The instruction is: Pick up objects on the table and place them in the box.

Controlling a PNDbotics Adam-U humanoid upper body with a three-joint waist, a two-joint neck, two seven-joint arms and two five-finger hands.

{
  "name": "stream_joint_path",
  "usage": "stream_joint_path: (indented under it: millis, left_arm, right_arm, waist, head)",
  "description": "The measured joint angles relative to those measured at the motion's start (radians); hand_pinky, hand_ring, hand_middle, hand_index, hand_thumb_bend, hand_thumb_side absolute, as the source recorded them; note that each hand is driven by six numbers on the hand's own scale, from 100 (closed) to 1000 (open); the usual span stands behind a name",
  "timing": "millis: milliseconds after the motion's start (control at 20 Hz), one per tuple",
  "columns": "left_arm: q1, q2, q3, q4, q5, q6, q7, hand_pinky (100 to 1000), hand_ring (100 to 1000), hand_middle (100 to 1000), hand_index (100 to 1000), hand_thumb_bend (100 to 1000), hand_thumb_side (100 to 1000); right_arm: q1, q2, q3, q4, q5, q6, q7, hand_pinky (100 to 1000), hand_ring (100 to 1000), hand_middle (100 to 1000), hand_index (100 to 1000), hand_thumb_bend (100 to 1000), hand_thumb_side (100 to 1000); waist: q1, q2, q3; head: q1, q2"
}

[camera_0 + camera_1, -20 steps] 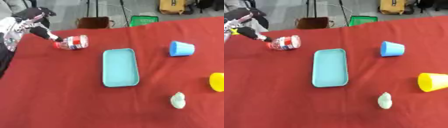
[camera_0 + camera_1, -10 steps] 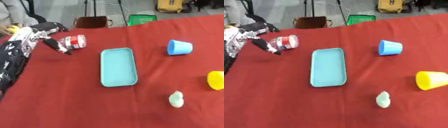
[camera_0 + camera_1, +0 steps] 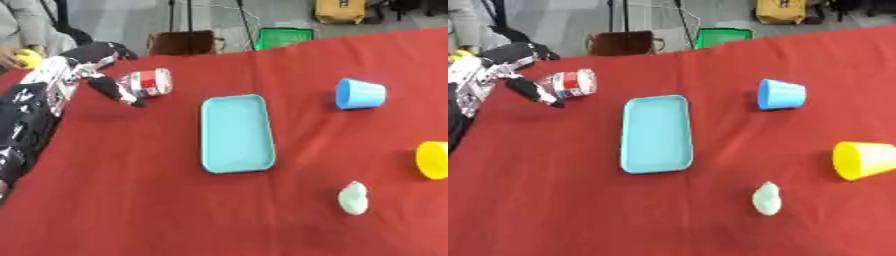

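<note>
The can (image 3: 146, 82) lies on its side in the upper left of the frame, long axis running roughly left-right w/ a slight tilt, one end up toward the right; red and white label, pale silvery ends, print too blurred to read; one can only. The left hand (image 3: 94, 67) comes in from the left edge on a black-and-silver arm and sits just beside the can's left end — its fingers (image 3: 116, 93) are straight and spread apart, holding nothing, one dark finger reaching down past the can's lower left; whether it touches the can I can't tell. Centre frame: one light-blue shallow tray (image 3: 235, 133), rounded corners, long axis near top-to-bottom, nothing in it. Right of it, upper right, one blue cup (image 3: 360, 93) on its side, mouth toward the left. At the right edge, one yellow cup (image 3: 864, 159) also on its side, mouth toward the left. Lower right of centre — one small pale-green lump (image 3: 353, 198), shape unclear. All rest on a red tablecloth (image 3: 131, 200). Right hand shows in neither view.
</note>
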Motion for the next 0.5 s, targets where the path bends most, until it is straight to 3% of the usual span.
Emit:
stream_joint_path:
  millis: [500]
  left_arm:
    - [0.005, -0.005, 0.003, 0.02, 0.033, -0.001, 0.01, 835, 808, 780, 879, 963, 583]
  right_arm:
    - [-0.003, 0.0, 0.005, 0.0, 0.0, -0.01, 0.01, 644, 689, 729, 933, 768, 514]
  waist:
    - [0.013, 0.039, -0.028]
  head:
    - [0.0, -0.027]
